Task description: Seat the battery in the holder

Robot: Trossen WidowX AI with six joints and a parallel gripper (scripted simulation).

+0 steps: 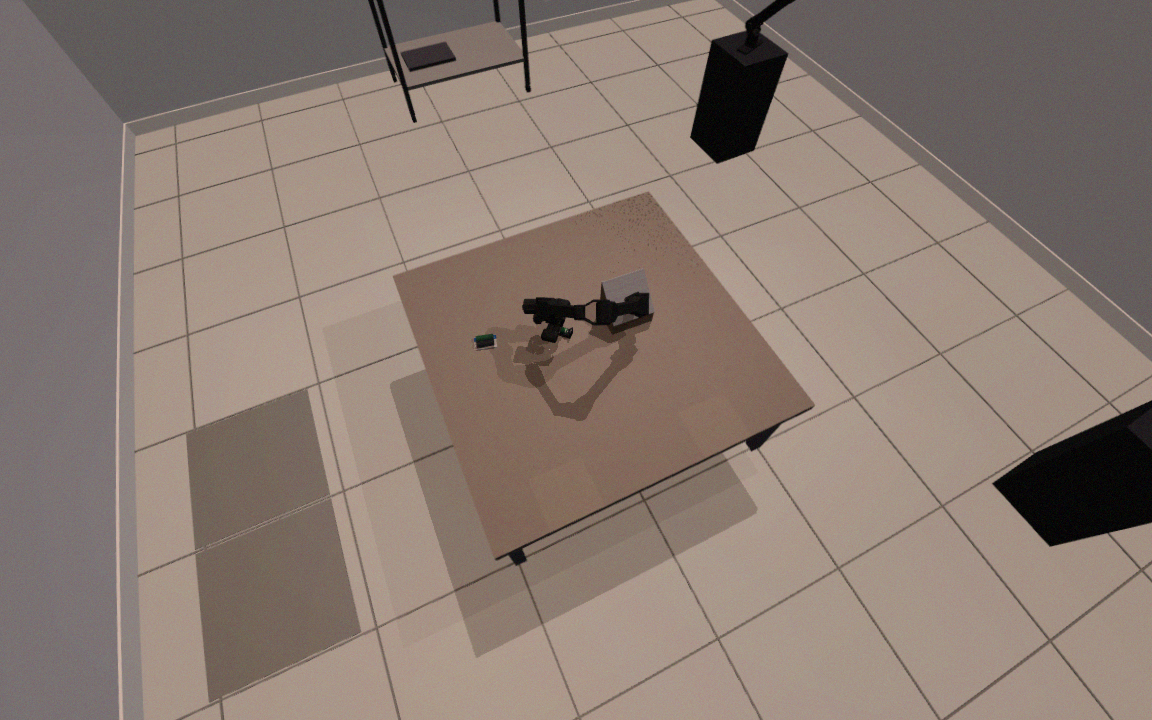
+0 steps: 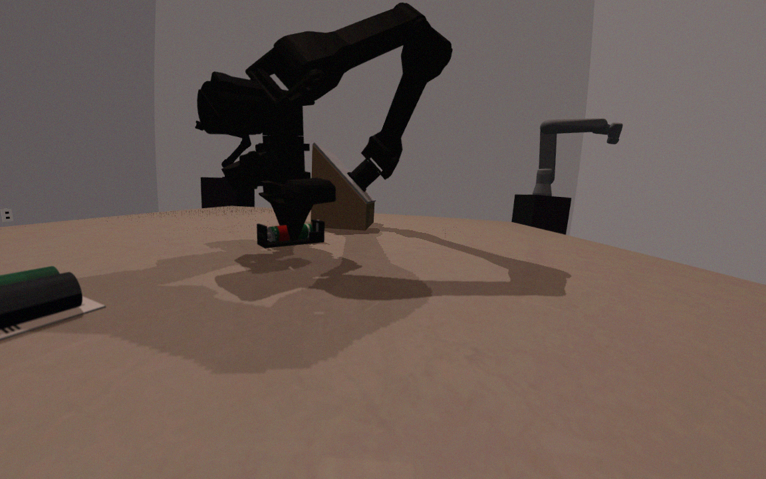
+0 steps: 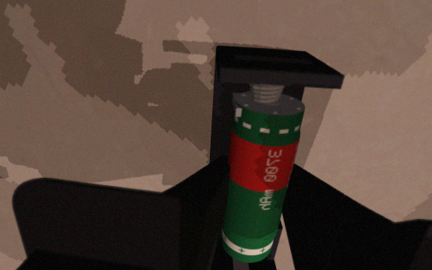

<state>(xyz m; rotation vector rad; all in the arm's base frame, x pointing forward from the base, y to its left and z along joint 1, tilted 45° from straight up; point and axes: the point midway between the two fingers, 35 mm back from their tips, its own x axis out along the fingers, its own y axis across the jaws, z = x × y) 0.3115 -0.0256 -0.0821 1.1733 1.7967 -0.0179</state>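
The battery [image 3: 262,169] [image 2: 283,233] is green with a red band. It lies lengthwise in the black holder [image 3: 276,71] [image 2: 266,241] near the middle of the table. Its grey flat end meets the spring [image 3: 266,93] at the holder's far end wall. The end with the white band and plus marks is at the bottom of the wrist view; the lip there is hidden. My gripper [image 3: 255,168] [image 2: 293,229] [image 1: 558,333] reaches straight down into the holder and is shut on the battery's middle.
A brown wedge block [image 2: 338,202] [image 1: 627,288] stands just behind the holder by the arm's base. A white card with a black and a green cylinder [image 2: 10,297] [image 1: 484,340] lies further off on the table. A grey arm [image 2: 552,142] stands off the table.
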